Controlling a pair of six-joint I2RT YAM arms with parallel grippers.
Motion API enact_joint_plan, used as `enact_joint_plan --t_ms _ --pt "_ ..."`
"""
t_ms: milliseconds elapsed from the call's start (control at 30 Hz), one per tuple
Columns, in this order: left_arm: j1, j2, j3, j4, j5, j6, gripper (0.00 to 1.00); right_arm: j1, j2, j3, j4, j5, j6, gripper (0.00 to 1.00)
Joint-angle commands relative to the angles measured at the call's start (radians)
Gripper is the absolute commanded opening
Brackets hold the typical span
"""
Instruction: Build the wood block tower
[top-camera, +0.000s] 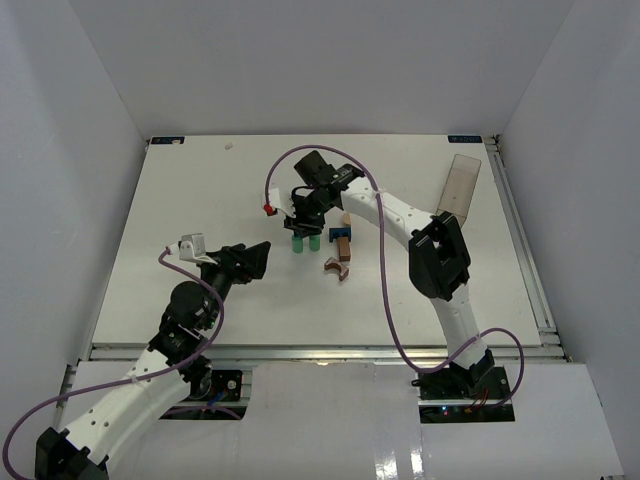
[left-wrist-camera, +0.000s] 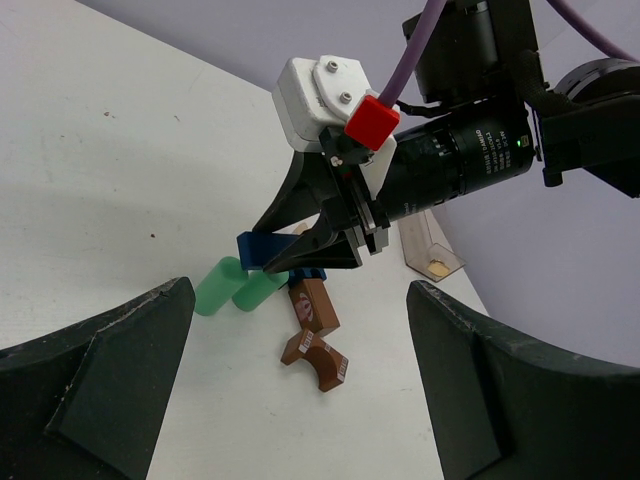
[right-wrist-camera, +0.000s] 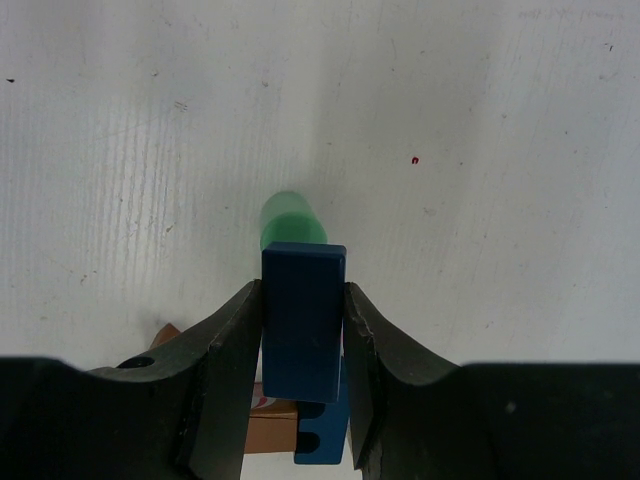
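Right fingers (right-wrist-camera: 222, 362) pinch one blue block (right-wrist-camera: 303, 308) above two green cylinders (left-wrist-camera: 221, 286); left fingers (left-wrist-camera: 112, 372) spread.

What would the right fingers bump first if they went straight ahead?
Probably the green cylinder: the blue block in the right fingers would touch it first. The gap is hard to judge.

Bright, even overhead light fills the top and left wrist views, the right wrist view is dimmer, and shadows stay faint. Glare streaks the glossy strip (top-camera: 330, 430) along the bottom of the top view. In the left wrist view the left gripper (left-wrist-camera: 300, 292) shows dark fingers (left-wrist-camera: 100, 380), soft-focused, at the lower corners. The wall (left-wrist-camera: 250, 25) at the top takes a violet cast.
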Motion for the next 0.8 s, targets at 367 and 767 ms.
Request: enact_joint_plan --t_ms 367,767 --pt "-0.002 -0.005 -0.004 0.023 0.017 -0.004 0.98 0.004 0.026 0.049 -0.002 0.02 0.049 0.14" --pt "-0.002 -0.002 -0.003 0.025 0.02 -0.003 0.98 0.003 0.035 0.052 -0.002 0.021 0.056 0.16"
